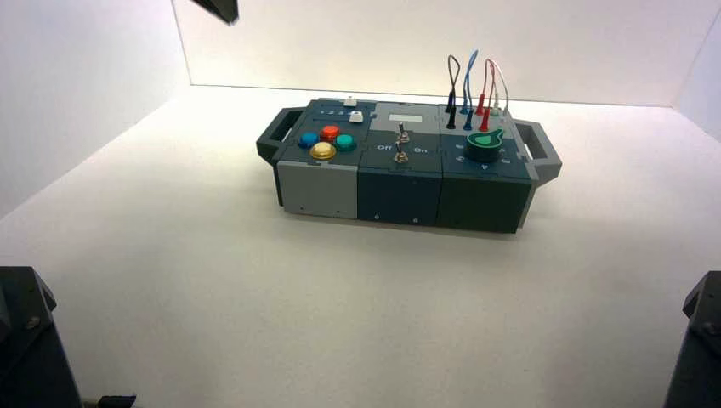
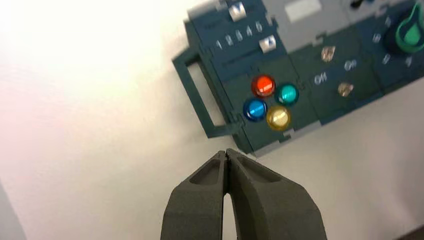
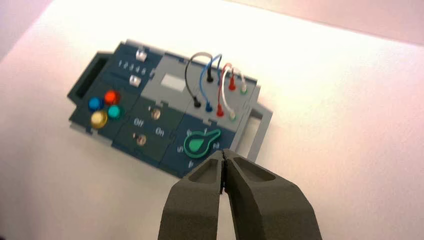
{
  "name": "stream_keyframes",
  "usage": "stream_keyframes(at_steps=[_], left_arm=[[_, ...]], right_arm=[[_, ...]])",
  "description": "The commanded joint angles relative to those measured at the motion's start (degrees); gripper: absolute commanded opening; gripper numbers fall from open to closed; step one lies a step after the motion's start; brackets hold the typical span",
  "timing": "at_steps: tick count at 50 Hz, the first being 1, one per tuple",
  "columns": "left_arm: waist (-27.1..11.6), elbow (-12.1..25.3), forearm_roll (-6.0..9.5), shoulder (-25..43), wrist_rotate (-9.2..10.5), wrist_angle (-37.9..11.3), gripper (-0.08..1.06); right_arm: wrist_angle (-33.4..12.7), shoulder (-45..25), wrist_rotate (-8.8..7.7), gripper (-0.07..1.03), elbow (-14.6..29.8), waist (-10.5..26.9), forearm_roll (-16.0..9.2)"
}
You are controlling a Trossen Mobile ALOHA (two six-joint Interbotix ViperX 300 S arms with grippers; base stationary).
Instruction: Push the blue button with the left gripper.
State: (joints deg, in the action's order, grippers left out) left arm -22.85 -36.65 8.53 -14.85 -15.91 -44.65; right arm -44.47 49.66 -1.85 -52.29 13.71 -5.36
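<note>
Approach comes first, we judge: our left gripper (image 2: 226, 151), jaws closed on nothing, moves off the box's (image 1: 400, 195) left-handle side, right gripper (image 3: 223, 151) idle opposite, and must reach blue (image 2: 255, 109) at the box's left.

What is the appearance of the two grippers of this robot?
Both the left gripper and the right gripper look alike: dark grey to black, wide angular bodies, and two tapering jaws with recessed facets, forming a pointed tip.
</note>
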Motion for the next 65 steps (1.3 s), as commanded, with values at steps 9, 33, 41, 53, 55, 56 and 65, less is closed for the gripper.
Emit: stream_keyframes(at_steps=[9,33,41,53,55,56,65], left_arm=[[-1.4,2.8,0.79,6.9,-1.67,0.8,-0.03],[-3.2,6.9,1.32,16.1,-1.67,2.5,-0.03],[-4.0,8.5,1.67,18.5,-1.76,2.6,-0.03],[-4.1,8.9,2.2,20.1,-1.67,2.2,-0.03],[-4.1,8.9,2.37,20.2,-1.67,2.2,-0.03],[-4.1,8.9,2.37,20.3,-1.67,2.2,-0.03],[-4.6,9.1,2.9,21.1,-1.67,2.2,-0.03]], right_arm=[[-2.5,-1.4,-2.64,-0.02,1.8,1.2,-1.3],[-6.2,-4.3,-8.44,-0.02,3.3,4.0,-8.3],[-6.3,-4.5,-8.44,-0.02,3.7,4.0,-8.3],[-6.2,-4.9,-8.44,-0.02,3.8,4.0,-8.3],[-6.2,-4.9,-8.44,-0.02,3.8,4.0,-8.3],[-6.2,-5.0,-8.44,-0.02,3.9,4.0,-8.3],[-6.2,-5.1,-8.53,-0.02,3.8,4.0,-8.3]])
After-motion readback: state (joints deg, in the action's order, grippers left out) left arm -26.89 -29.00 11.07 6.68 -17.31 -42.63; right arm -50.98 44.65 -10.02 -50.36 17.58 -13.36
